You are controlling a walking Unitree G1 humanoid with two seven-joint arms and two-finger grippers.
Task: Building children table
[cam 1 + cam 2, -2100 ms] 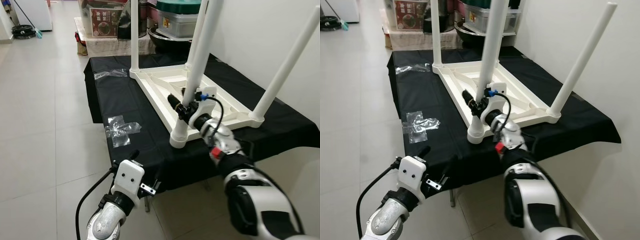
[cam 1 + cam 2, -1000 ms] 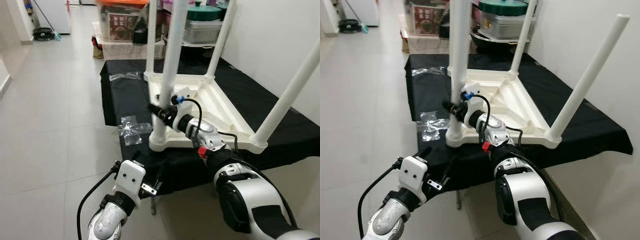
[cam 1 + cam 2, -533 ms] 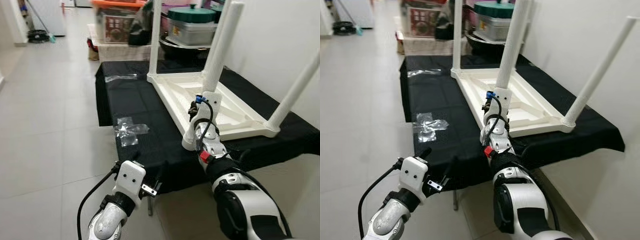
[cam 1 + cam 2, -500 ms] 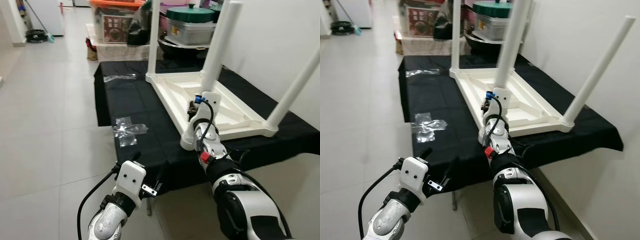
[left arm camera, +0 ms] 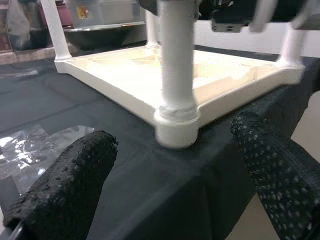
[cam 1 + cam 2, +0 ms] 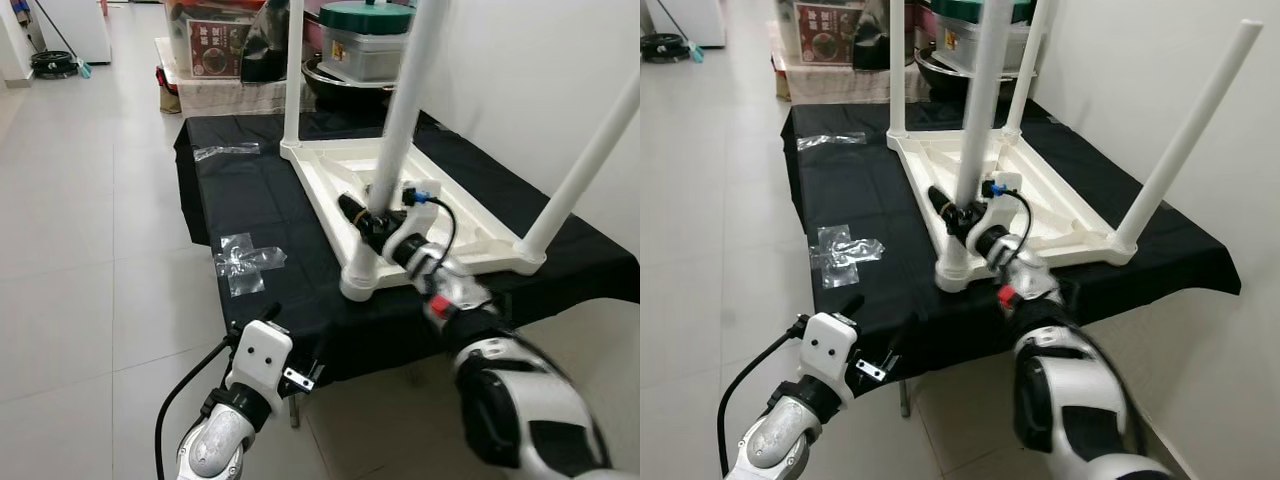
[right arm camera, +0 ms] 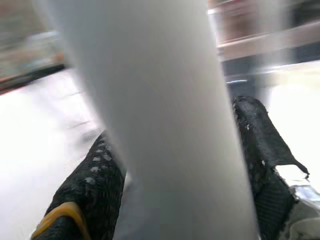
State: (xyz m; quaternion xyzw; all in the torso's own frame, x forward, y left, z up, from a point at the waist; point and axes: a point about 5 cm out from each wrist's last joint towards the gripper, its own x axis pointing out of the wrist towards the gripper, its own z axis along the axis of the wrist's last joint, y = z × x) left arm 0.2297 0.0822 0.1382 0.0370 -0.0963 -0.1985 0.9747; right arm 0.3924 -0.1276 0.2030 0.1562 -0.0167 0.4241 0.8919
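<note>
Our right gripper is closed around the white plastic leg of the upturned white children table on the black-covered table. Our left gripper is open near its front edge.

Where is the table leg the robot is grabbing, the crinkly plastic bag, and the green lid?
table leg (image 6: 400, 120), left eye view, middle of the white shaft above the right gripper.
plastic bag (image 6: 246, 262), left eye view, middle of the clear wrapper on the black cloth.
green lid (image 6: 366, 17), left eye view, top of the lid.
</note>
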